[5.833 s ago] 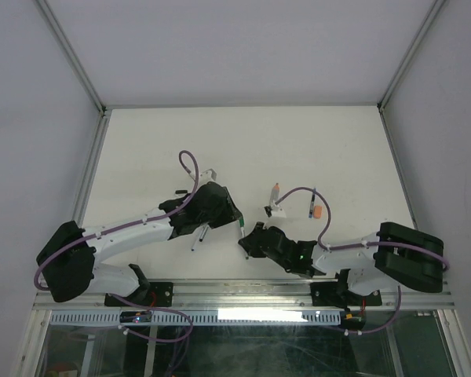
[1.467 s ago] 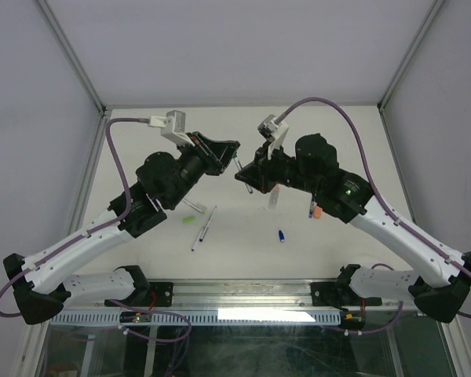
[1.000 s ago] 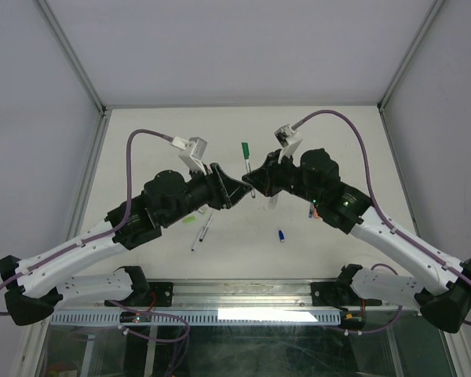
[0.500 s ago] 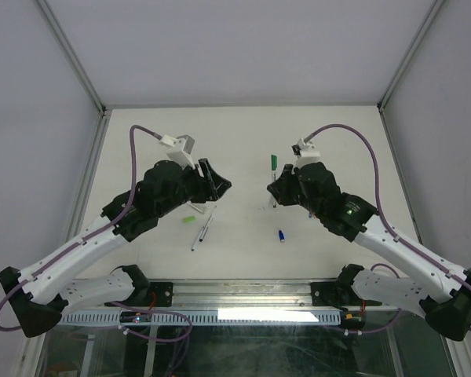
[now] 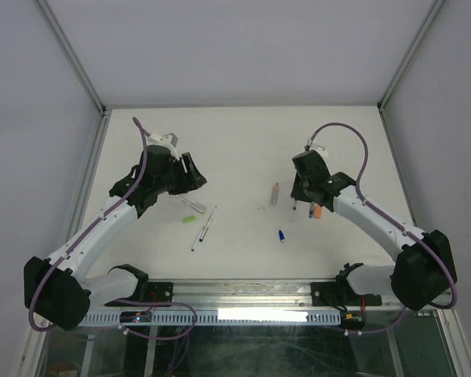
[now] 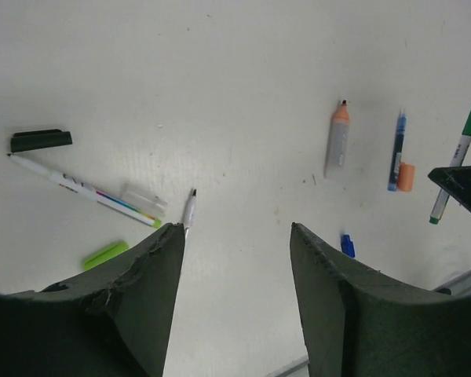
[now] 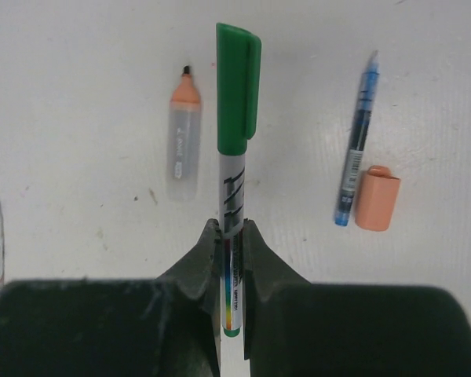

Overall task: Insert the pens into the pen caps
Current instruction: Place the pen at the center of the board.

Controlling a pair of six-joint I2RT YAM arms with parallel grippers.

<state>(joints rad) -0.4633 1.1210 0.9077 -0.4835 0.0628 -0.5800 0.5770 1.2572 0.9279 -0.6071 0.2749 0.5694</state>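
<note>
Across the matte, faintly scuffed white table (image 5: 243,133), two white-shelled arms with black joints bend in from the near edge. The left arm (image 5: 102,232) reaches toward the left half with its elbow out. The right arm (image 5: 377,220) arcs over the right half, a purple cable (image 5: 337,129) looped above its wrist. The left gripper (image 6: 235,236) hangs above the table, its dark, rough-edged fingers spread with nothing between them. The right gripper (image 7: 231,236) tilts toward the table, its dark fingers pinching the white printed barrel of a capped pen (image 7: 233,188). The pen's glossy green cap (image 7: 238,86) sticks out past the fingertips. Loose on the table near it lie a grey translucent orange-tipped pen (image 7: 184,133) and a slim blue pen (image 7: 357,141), with a stubby orange cap (image 7: 376,198) just beside the latter's lower end. Below the left wrist lie a long striped pen (image 6: 86,191) and a dark-tipped pen (image 6: 189,210) partly hidden by a finger. A flat black cap (image 6: 39,140), a lime cap (image 6: 105,254) and a small blue cap (image 6: 347,245) lie apart from one another.
</note>
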